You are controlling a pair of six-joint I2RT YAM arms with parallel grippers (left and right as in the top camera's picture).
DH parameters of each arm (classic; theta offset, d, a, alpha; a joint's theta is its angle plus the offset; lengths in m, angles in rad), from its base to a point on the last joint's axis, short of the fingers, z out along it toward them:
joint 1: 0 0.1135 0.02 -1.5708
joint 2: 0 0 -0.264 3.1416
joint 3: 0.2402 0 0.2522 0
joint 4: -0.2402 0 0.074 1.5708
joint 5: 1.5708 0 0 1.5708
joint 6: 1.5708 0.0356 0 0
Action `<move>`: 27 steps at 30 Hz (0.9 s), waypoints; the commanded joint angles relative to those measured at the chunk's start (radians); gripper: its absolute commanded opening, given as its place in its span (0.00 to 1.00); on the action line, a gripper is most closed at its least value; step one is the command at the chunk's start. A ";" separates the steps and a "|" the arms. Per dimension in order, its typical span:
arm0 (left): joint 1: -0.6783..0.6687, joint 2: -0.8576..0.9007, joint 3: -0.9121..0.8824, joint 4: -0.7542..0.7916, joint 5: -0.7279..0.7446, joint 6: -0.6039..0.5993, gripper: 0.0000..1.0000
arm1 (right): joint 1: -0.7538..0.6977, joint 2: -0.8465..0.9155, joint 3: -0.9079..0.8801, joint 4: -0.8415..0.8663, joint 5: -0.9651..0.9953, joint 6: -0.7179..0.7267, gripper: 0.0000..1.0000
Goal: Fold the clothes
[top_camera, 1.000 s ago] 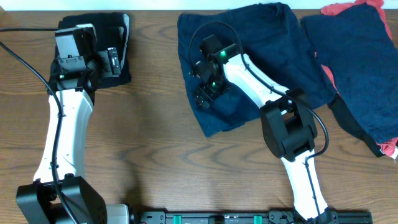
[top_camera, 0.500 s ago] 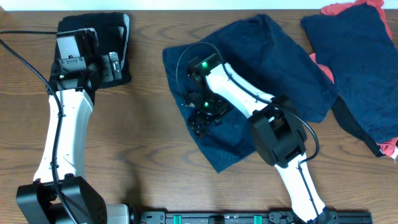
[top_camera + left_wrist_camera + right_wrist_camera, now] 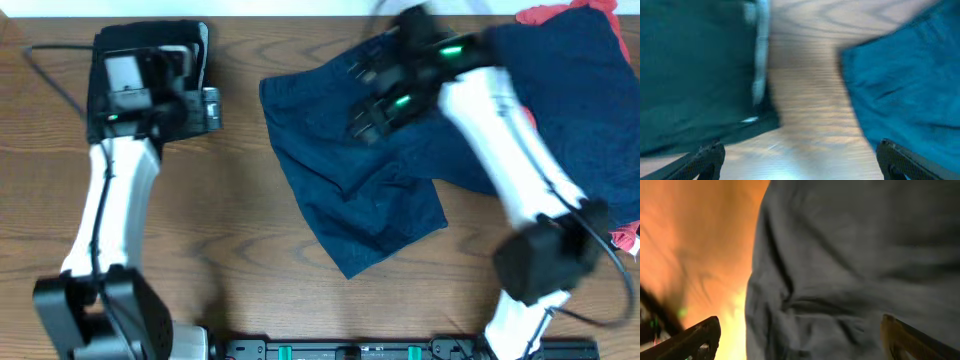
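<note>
Rumpled dark navy fabric shorts (image 3: 350,190) spread mid-table. Right gripper (image 3: 800,337) over them, fingers wide apart, nothing held; arm blurred in overhead view. Left gripper (image 3: 802,161) also wide apart, empty, above bare wooden table (image 3: 230,250), between folded black garment with pale grey stripe (image 3: 160,35) and shorts. Navy cloth pile (image 3: 580,100) and coral-red piece (image 3: 555,14) far right.

Right claw (image 3: 366,120) a smear (its arm (image 3: 500,150) too)

Robotics lab, prob.: arms (image 3: 102,210) on wood table (image 3: 240,250).
</note>
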 commanded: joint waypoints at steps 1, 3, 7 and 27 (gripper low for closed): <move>-0.056 0.111 0.028 0.018 0.069 0.039 0.98 | -0.035 -0.019 0.001 -0.011 0.011 0.021 0.99; -0.082 0.174 0.063 0.031 0.069 0.036 0.98 | -0.053 -0.023 0.001 -0.027 0.018 0.014 0.99; -0.106 0.310 0.180 0.034 0.069 0.037 0.98 | -0.064 -0.023 0.000 -0.051 0.035 0.014 0.99; -0.138 0.602 0.286 0.267 0.229 -0.076 1.00 | -0.056 -0.022 0.000 -0.039 0.040 0.008 0.92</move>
